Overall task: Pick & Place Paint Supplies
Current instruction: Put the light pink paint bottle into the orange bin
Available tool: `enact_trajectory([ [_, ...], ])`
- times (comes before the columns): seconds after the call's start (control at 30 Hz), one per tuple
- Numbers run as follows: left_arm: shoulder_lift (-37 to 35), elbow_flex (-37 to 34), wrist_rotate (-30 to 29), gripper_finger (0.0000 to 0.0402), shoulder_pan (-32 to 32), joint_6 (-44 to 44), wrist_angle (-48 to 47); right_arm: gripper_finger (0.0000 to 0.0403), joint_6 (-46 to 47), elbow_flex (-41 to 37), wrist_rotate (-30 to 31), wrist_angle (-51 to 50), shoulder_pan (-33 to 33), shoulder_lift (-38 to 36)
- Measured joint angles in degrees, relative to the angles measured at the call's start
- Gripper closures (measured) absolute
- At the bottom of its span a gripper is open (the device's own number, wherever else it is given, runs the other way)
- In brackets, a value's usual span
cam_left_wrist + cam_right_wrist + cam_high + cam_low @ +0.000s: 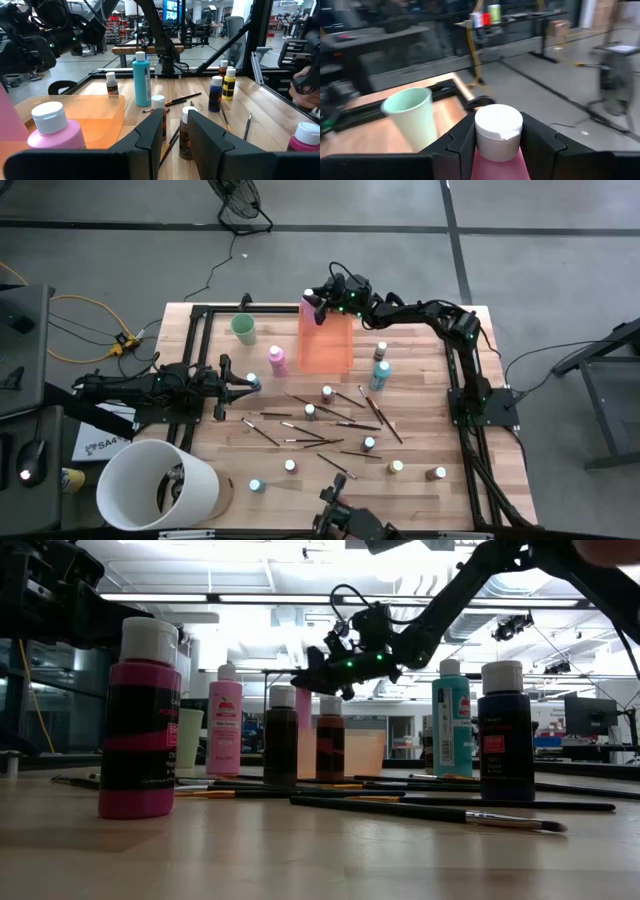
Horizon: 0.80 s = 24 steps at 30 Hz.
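Nearest our lens, the two dark fingers of the right gripper are clamped on the neck of a pink plastic bottle with a white cap, held above the far left corner of the translucent orange tray. The mint-green cup stands beyond it. Our left gripper waits raised at the table's left edge, fingers slightly apart on nothing, higher than the small dark bottles and thin brushes.

A translucent orange tray and mint-green cup stand on the wooden table — a white bucket at its corner.
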Motion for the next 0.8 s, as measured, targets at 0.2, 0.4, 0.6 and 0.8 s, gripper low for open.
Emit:
enact_trajectory([
  [0.2, 0.0, 0.0, 0.0, 0.0314, 0.0, 0.0, 0.0, 0.0276, -6.0, 0.0, -5.8, -0.1, -2.1, 0.0],
  [0.4, 0.0, 0.0, 0.0, 0.0314, 0.0, 0.0, 0.0, 0.0276, -10.3, 0.0, -9.2, -0.2, -2.8, 0.0],
  [0.6, 0.0, 0.0, 0.0, 0.0314, 0.0, 0.0, 0.0, 0.0275, -10.8, 0.0, -8.5, 1.2, -2.6, 0.0],
  [0.8, 0.0, 0.0, 0.0, 0.0314, 0.0, 0.0, 0.0, 0.0275, -10.6, 0.0, -3.2, 1.2, -1.4, 0.0],
])
